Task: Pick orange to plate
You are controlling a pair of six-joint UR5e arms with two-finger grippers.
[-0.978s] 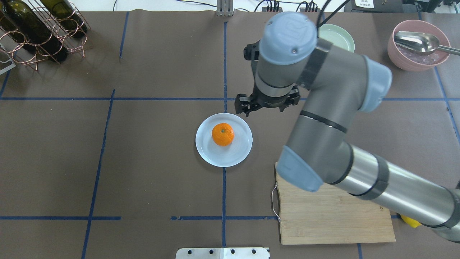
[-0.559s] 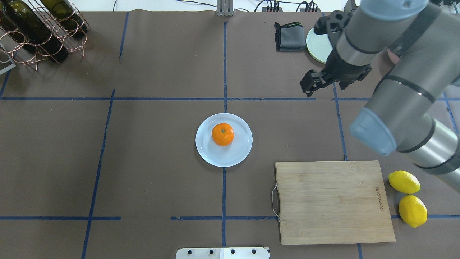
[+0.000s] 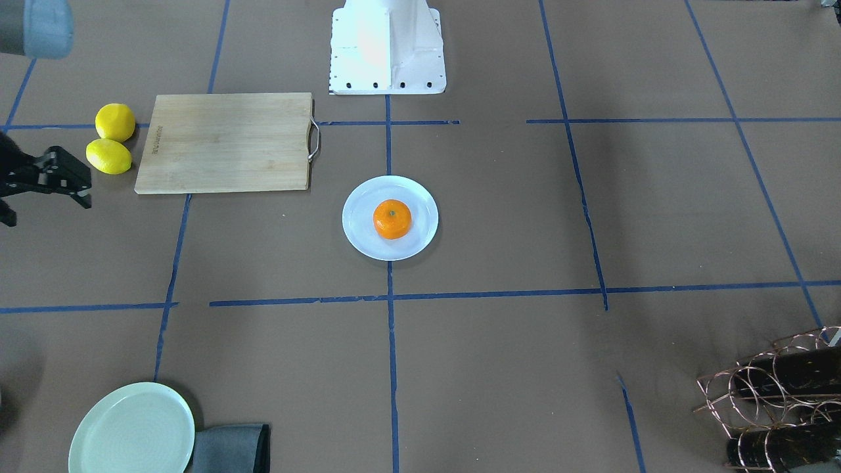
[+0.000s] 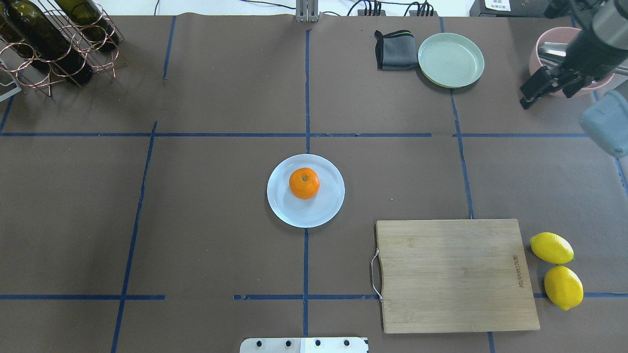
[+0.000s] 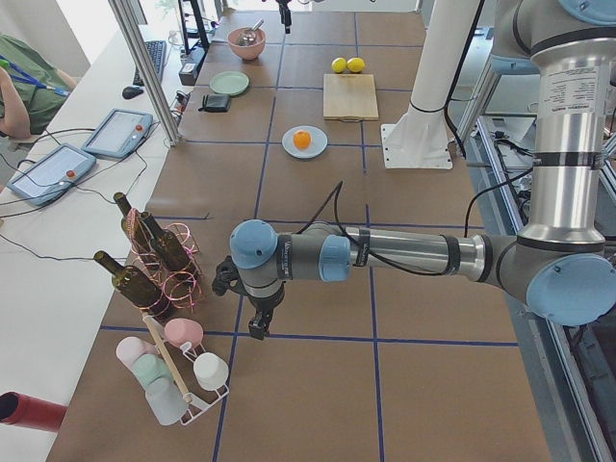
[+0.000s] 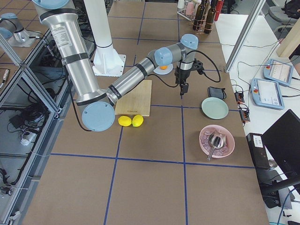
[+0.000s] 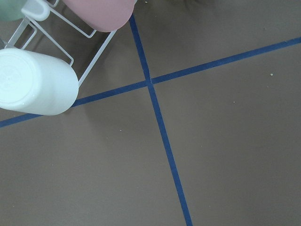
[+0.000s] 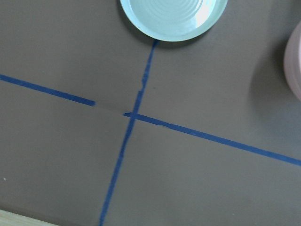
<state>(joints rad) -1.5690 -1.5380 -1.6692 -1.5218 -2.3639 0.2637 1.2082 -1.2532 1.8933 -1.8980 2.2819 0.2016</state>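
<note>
orange [image 4: 304, 183] sits on the plate [image 4: 329, 206], far from the empty, spread right claw [image 4: 545, 95]; withdraw clear of the adjacent pink bowl [image 4: 549, 35].

Two lemons [image 4: 551, 248] just beside the wooden cutting board [image 4: 456, 274]; grey cloth [image 4: 395, 49] seemingly touching the mint-green plate [image 4: 451, 60]

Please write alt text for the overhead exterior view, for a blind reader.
An orange sits on a pale plate at the centre of a table. The right gripper hangs open and empty at upper right, by a pink bowl. A wooden board and two lemons lie at lower right.
</note>
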